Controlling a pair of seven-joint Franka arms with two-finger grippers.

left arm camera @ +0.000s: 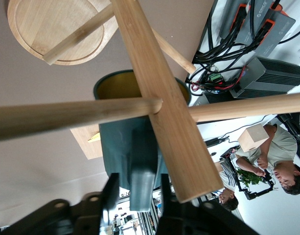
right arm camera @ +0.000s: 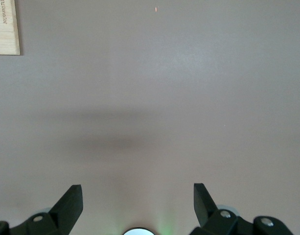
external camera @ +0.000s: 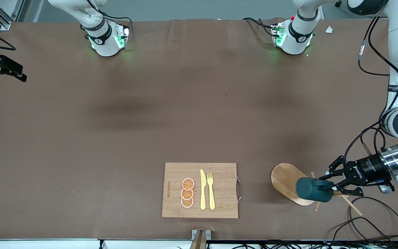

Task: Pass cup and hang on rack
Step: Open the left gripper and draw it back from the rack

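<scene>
The dark teal cup (external camera: 313, 189) lies on its side up among the pegs of the wooden rack (external camera: 283, 178), over the rack's oval base at the left arm's end of the table. In the left wrist view the rack's post (left arm camera: 159, 98) and pegs cross in front of the cup (left arm camera: 115, 142), whose yellowish inside shows. My left gripper (external camera: 331, 181) is at the cup's handle. The handle (left arm camera: 142, 171) sits between the fingers of the left gripper (left arm camera: 138, 188), with a small gap on each side, so the jaws are open. My right gripper (right arm camera: 138, 196) is open over bare table, holding nothing.
A rectangular cutting board (external camera: 219, 180) with a yellow knife, a yellow fork and orange slices lies near the front edge, beside the rack toward the right arm's end. Black cables (external camera: 368, 221) trail on the table close to the rack. The board's corner (right arm camera: 5, 27) shows in the right wrist view.
</scene>
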